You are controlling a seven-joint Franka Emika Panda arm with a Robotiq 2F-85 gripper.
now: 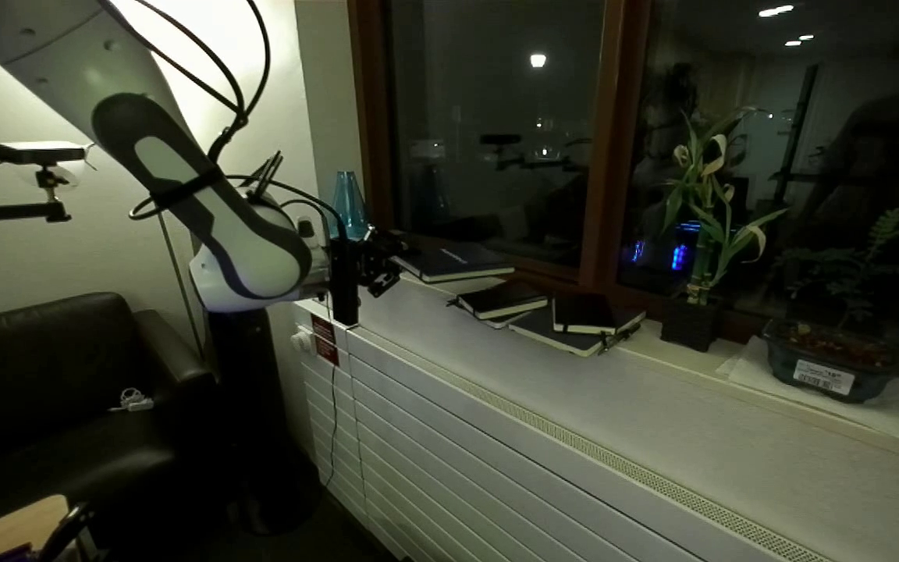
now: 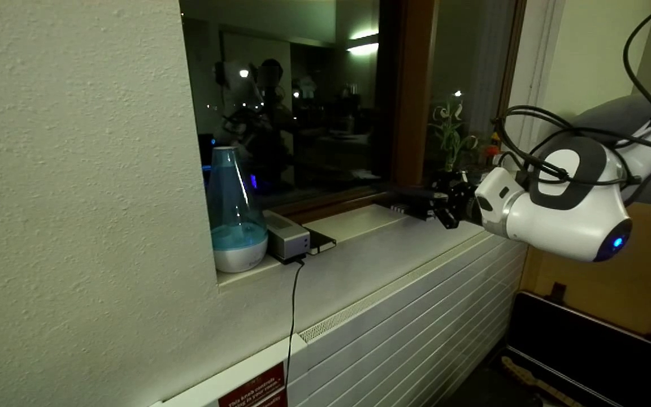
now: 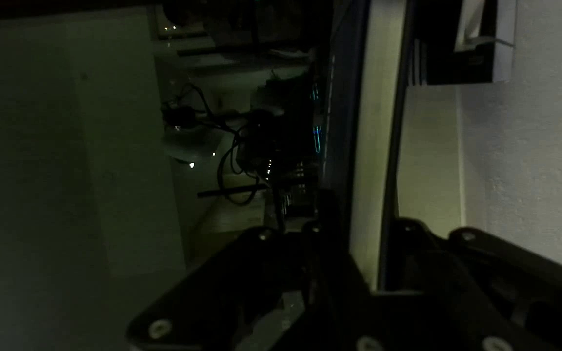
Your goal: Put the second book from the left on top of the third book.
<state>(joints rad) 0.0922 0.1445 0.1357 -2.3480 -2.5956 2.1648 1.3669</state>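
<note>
My gripper [image 3: 365, 222] is shut on the second book [image 3: 372, 141], a flat book with a dark slate-blue cover, dark edges and cream pages. Its fingers clasp the near end, one on each cover, and the book reaches away from them. Small white lettering marks the cover of this second book [image 1: 461, 264] in an exterior view, where it sits level beside the window. Farther along the sill lie a black book [image 1: 502, 298] and another dark book [image 1: 584, 314], which rests on a larger grey-blue one [image 1: 555, 334]. Which of these is the third book, I cannot tell.
A blue humidifier [image 2: 229, 226], a grey box [image 2: 287, 234] and a small dark book [image 2: 321, 242] stand at the sill's end. A potted bamboo [image 1: 687, 324] and a plastic planter [image 1: 832, 359] occupy its far part. The window frame [image 1: 602, 156] rises close behind the books.
</note>
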